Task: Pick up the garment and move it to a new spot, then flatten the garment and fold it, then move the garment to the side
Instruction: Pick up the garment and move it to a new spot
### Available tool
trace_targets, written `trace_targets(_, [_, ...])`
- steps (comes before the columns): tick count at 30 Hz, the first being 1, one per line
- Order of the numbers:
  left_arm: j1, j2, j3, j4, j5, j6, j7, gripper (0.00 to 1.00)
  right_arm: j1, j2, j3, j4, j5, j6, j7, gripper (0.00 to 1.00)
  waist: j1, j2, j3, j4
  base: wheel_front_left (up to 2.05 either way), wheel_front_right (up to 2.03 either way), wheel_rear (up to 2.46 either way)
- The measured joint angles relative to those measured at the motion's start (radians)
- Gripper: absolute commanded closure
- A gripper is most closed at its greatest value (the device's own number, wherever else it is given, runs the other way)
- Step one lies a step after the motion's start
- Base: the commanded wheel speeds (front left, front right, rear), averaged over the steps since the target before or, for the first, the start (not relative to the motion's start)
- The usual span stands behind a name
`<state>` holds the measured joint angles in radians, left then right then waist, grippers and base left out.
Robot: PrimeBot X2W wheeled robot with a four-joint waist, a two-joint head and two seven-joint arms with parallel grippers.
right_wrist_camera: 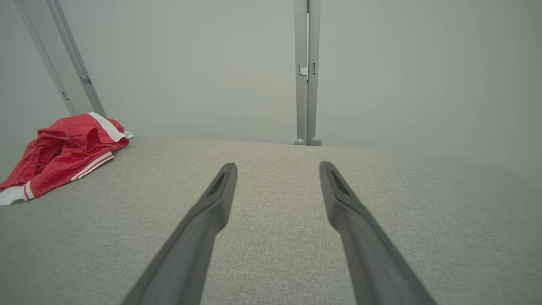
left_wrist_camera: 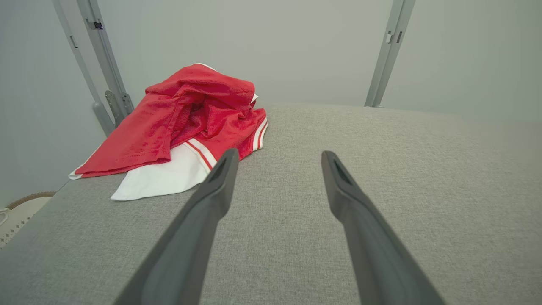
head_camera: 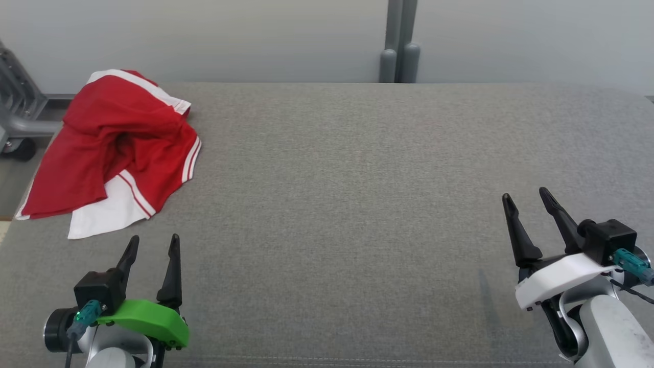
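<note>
grey woven tabletop (head_camera: 357, 204), crumpled red garment (head_camera: 117, 138)

Head view high, angled down over surface (head_camera: 357, 204), wrist views low, facing far wall (left_wrist_camera: 296, 42), all sharing garment (head_camera: 117, 138)

one garment (head_camera: 110, 148), red with white bands, lying in a single heap. two grippers, the left gripper (head_camera: 155, 237) and the right gripper (head_camera: 524, 193); each has two long dark fingers (head_camera: 172, 271), four in all. one grey fabric-covered table (head_camera: 357, 204). two grey posts (head_camera: 400, 61) side by side at the far edge. one grey frame (head_camera: 36, 125) at the far left, with one black wheel (head_camera: 18, 149).
</note>
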<state>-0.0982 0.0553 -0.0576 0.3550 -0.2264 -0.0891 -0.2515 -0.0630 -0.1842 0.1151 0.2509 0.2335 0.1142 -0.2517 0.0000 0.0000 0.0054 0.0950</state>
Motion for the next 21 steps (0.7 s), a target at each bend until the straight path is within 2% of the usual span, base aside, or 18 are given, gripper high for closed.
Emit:
trace_targets(5, [0.004, 0.0, 0.04, -0.001, 0.001, 0.001, 0.0, 0.0, -0.029, 0.016, 0.033, 0.001, -0.01, 0.0, 0.0, 0.0, 0.0, 0.0, 0.0, 0.077, 0.0, 0.0, 0.0])
trace_targets(14, [0.007, -0.002, 0.055, 0.002, 0.001, 0.001, 0.0, 0.0, -0.032, 0.017, 0.034, 0.002, -0.016, 0.003, 0.0, 0.0, 0.0, 0.0, 0.001, 0.199, 0.0, 0.0, 0.0])
trace_targets(21, [0.01, -0.002, 0.093, -0.009, 0.001, 0.001, 0.0, 0.0, -0.043, 0.021, 0.059, 0.002, -0.032, 0.009, 0.0, 0.0, 0.0, 0.0, 0.017, 0.252, 0.0, 0.0, 0.0])
